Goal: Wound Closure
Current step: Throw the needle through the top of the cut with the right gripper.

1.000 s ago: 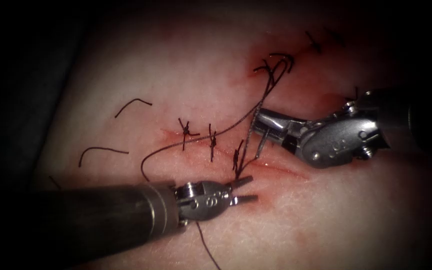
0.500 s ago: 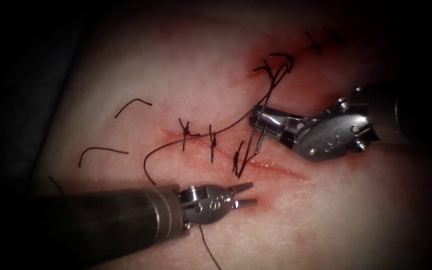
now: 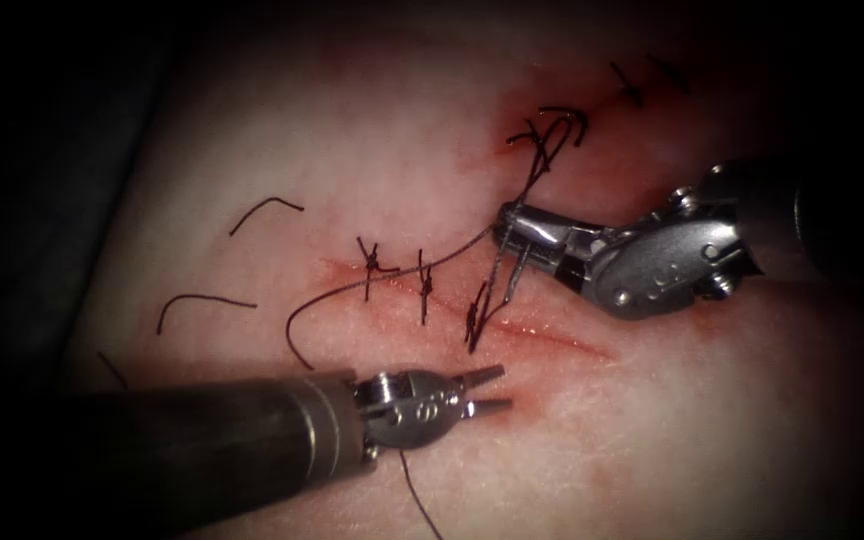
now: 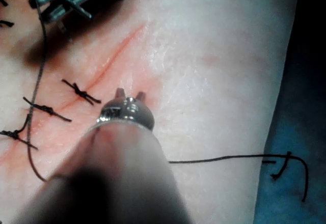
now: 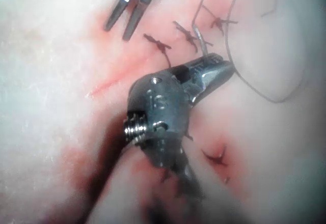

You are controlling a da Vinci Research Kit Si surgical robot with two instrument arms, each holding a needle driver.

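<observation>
The right tool [image 3: 514,222] sits above the cut [image 3: 552,338], its jaws clamped on the needle [image 3: 518,272] near its upper end; the needle hangs down out of the tissue [image 3: 712,420], its tip just above the cut line. Thread [image 3: 382,275] trails left from those jaws across two tied stitches [image 3: 422,285]. The left tool [image 3: 497,390] rests below the cut, jaws parted and holding nothing. Bare tissue lies open to the right of it. Two cut ends of thread [image 3: 207,300] lie well apart near the tissue's left edge.
</observation>
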